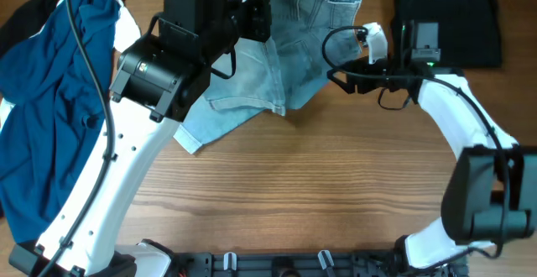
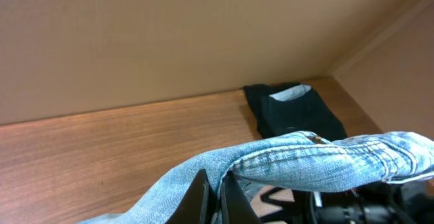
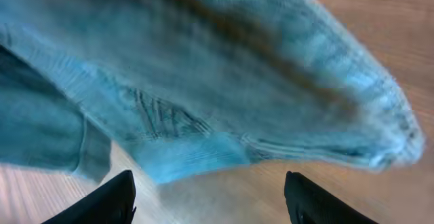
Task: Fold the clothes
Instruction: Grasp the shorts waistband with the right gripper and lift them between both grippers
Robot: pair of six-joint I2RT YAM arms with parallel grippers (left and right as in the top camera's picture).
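Far left, the deep-blue garment (image 1: 50, 84) sprawls on the table (image 1: 319, 185). The left tool (image 2: 215, 198) is clamped on the denim shorts (image 1: 294, 59), waistband lifted, one leg trailing on the wood at top centre. The right tool (image 1: 336, 57) is at their right edge, fingers wide apart. Beyond lies a folded black garment (image 1: 449, 25).

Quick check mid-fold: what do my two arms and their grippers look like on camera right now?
Both arms have white links and boxy black joint housings. The left arm carries a black cable along it. The right arm has looped black wiring and a green light near its wrist. The left gripper and right gripper have dark fingers.
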